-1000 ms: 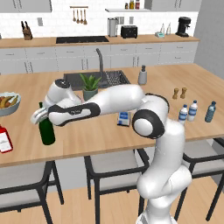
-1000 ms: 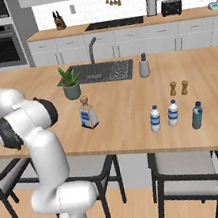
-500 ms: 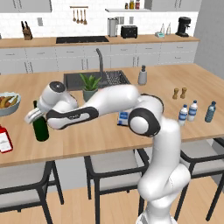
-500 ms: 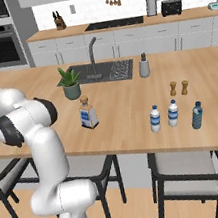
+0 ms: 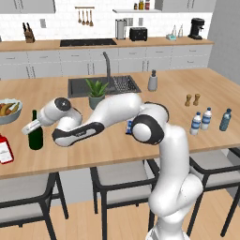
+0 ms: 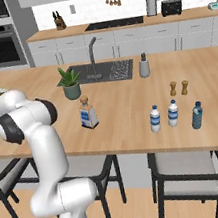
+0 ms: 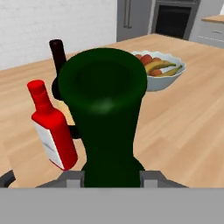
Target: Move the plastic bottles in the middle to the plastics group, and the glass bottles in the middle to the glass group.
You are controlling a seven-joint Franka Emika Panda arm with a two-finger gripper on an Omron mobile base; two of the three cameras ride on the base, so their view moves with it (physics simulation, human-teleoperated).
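Up close in the hand view, the gripper (image 7: 111, 177) is clamped tight on the green wine bottle (image 7: 107, 122), one finger pressed on each side low down, so the bottle fills the middle of the shot. Just beside it stands the red bottle (image 7: 51, 131) with its white label, and past both sits the bowl of fruit (image 7: 159, 72) on the wooden counter (image 7: 183, 131).

From the left base view, the green bottle stands upright on the counter's left end with the hand against it. I can't quite tell from here if its base touches the wood. The red bottle (image 5: 5, 149) is near it, at the counter's front edge, and the fruit bowl (image 5: 8, 110) is behind.

In the middle of the counter the squat stoppered bottle (image 6: 87, 113) stands in front of the potted plant (image 6: 69, 82). Over to the right, three small water bottles (image 6: 173, 114) stand in a row, with the two pepper mills (image 6: 178, 88) just behind them. Further back are the sink (image 6: 102, 72) and the soap dispenser (image 6: 144, 66).
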